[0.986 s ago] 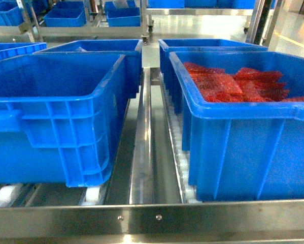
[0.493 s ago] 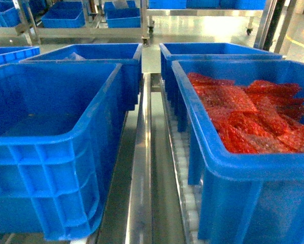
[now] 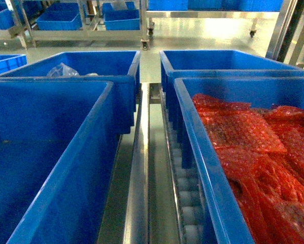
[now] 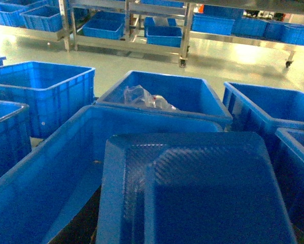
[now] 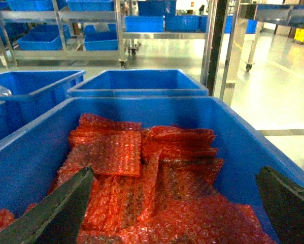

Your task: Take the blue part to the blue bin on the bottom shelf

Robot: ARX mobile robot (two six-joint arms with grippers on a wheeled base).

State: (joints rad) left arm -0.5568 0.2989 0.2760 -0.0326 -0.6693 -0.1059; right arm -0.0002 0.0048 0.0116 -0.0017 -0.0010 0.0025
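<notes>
The large rectangular bright-blue plastic bin [image 3: 50, 152] sits on the left half of the low stainless-steel bottom shelf [image 3: 141, 168], just left of the shelf's central divider rail [image 3: 140, 152], and its inside looks bare in the head view. Right of that rail, across a strip of small white rollers [image 3: 184, 193], stands a matching blue crate [image 3: 212, 168] filled with red bubble-wrap packets [image 3: 253, 147]. Behind the blue bin a 2nd blue crate [image 3: 91, 66] holds a crumpled clear plastic bag [image 3: 62, 70], and behind the packet crate stands another blue crate [image 3: 228, 61]. In the left wrist view a flat blue plastic part with a raised rectangular panel [image 4: 192, 193] fills the lower frame, hovering above the near end of the blue bin [image 4: 65, 168]; the left pincer evidently holds this part. In the right wrist view the right pincer [image 5: 172, 203] hangs over the packet crate [image 5: 40, 137] with its 2 dark fingers [image 5: 55, 208] spread wide apart, holding nothing. Further blue crates on metal racks [image 3: 65, 18] stand well behind the blue bin across a pale floor.
</notes>
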